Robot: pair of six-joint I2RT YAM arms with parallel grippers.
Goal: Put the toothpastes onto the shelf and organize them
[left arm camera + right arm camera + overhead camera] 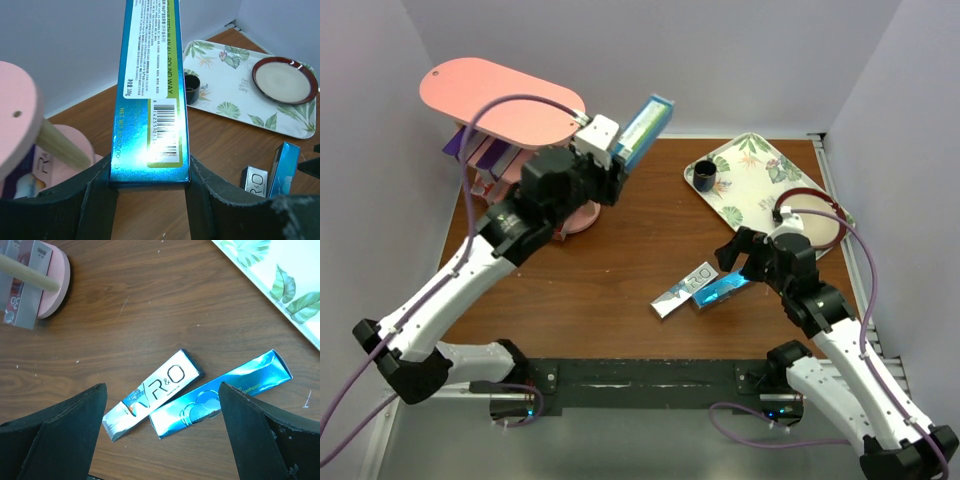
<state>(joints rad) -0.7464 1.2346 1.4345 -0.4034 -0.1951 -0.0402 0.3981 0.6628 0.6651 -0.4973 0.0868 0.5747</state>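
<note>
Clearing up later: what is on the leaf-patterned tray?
A small dark cup and a round brown-rimmed plate sit on the white leaf-patterned tray. From above, the right arm covers its near corner.

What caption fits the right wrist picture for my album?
Open right gripper hovers over a silver-white carton and a blue carton lying on the wooden table.
</note>
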